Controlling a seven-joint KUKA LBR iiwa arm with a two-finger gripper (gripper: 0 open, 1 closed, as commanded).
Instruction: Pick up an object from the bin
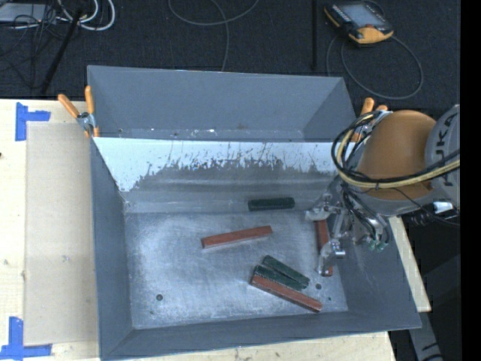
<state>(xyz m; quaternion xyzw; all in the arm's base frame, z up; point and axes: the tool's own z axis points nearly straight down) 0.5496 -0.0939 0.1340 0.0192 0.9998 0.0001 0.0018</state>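
My gripper (331,256) is low over the right side of the bin floor, close to the right wall. A red-brown bar (322,234) lies flat, pointing front to back, under it, partly hidden by it. Just left of and below the gripper, a dark green bar (282,271) lies slanted, with a longer red-brown bar (287,292) along its lower edge.
Another red-brown bar (237,237) lies near the middle of the floor. A dark green bar (271,203) rests by the back wall. The arm's orange cover and cables hang over the bin's right rim.
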